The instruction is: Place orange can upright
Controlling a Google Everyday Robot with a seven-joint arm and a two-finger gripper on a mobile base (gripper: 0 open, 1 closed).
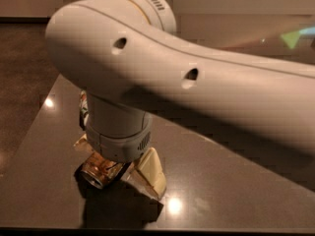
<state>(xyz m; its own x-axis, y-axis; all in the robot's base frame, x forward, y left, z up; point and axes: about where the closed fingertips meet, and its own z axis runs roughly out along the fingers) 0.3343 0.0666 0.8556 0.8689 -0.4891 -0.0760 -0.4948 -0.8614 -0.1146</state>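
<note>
The gripper [117, 167] is spread wide over the orange can [96, 173] at 7 o'clock. It could be bumped by a finger and rolled away.

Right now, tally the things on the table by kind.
orange can: 1, on its side, under the open hand that straddles it
partly hidden thing behind the wrist, kind unclear: 1
Total: 2
</note>
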